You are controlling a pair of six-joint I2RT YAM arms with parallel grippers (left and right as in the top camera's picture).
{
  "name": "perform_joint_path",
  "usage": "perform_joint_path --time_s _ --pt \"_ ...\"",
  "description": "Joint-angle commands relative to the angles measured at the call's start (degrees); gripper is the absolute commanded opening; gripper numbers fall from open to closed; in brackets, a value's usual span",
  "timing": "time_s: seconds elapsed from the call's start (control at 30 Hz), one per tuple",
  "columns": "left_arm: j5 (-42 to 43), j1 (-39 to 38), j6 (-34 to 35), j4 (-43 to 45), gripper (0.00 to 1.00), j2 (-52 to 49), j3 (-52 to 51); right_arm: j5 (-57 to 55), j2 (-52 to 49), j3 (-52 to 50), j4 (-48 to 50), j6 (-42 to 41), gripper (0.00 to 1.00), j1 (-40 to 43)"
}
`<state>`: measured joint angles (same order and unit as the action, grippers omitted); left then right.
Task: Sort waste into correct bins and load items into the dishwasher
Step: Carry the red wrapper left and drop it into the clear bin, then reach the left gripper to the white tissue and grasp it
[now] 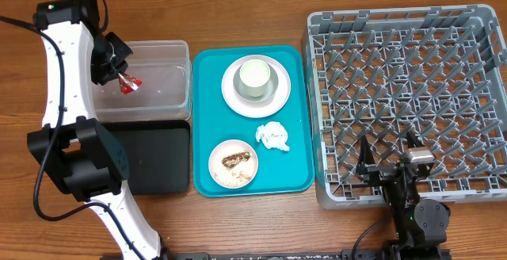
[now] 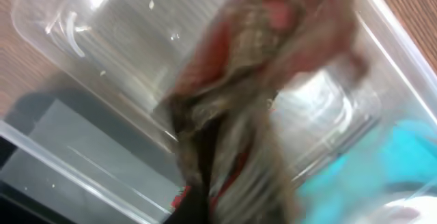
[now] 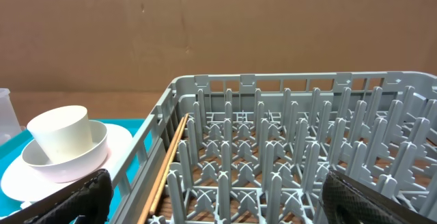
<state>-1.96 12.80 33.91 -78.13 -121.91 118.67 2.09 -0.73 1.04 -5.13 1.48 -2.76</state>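
My left gripper (image 1: 119, 68) is shut on a red and silver wrapper (image 1: 129, 83) and holds it above the clear plastic bin (image 1: 170, 62). In the left wrist view the wrapper (image 2: 259, 80) is blurred and fills the middle, with the clear bin (image 2: 102, 60) beneath it. My right gripper (image 1: 388, 165) is open and empty over the front edge of the grey dish rack (image 1: 483, 18). In the right wrist view its fingers (image 3: 218, 207) spread wide over the rack (image 3: 287, 142). A teal tray (image 1: 207, 66) holds a white cup on a plate (image 1: 256, 82), a bowl with food scraps (image 1: 234, 163) and a crumpled tissue (image 1: 273, 135).
A black bin (image 1: 158, 161) sits in front of the clear bin, left of the tray. A wooden chopstick (image 3: 167, 162) lies along the rack's left inside wall. The cup and plate (image 3: 65, 142) show left of the rack in the right wrist view.
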Motion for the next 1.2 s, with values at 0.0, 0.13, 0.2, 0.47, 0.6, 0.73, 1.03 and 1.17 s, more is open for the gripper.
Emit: perform_joint_path --time_s 0.0,0.13,0.2,0.47,0.6,0.73,1.03,1.17 --pt "-4.5 0.4 -0.5 1.0 0.19 0.8 -0.9 0.0 0.6 -0.6 0.4 0.0 1.0 -0.4" --pt "-4.4 0.3 -0.6 1.7 0.69 0.8 -0.9 0.0 0.6 -0.6 0.4 0.0 1.0 -0.4" --pt "-4.4 0.3 -0.6 1.8 0.82 0.8 -0.9 0.0 0.6 -0.6 0.4 0.1 1.0 -0.4" --pt "2.7 -0.1 -6.5 -0.1 0.95 0.9 -0.8 0.0 0.6 -0.6 0.5 0.0 1.0 -0.4" --pt "5.9 -2.3 -9.3 -3.4 0.93 1.5 -0.8 0.0 0.6 -0.6 0.5 0.0 1.0 -0.4" --pt "5.9 -7.1 -9.5 -4.6 0.93 3.8 -0.8 0.0 0.6 -0.6 0.4 0.1 1.0 -0.4" --pt "7.6 -25.7 -8.8 -3.9 0.94 10.0 -0.8 0.0 0.6 -0.6 0.4 0.1 1.0 -0.4" --pt "7.2 -35.8 -9.9 -4.0 0.93 9.7 -1.3 0.0 0.6 -0.6 0.4 0.0 1.0 -0.4"
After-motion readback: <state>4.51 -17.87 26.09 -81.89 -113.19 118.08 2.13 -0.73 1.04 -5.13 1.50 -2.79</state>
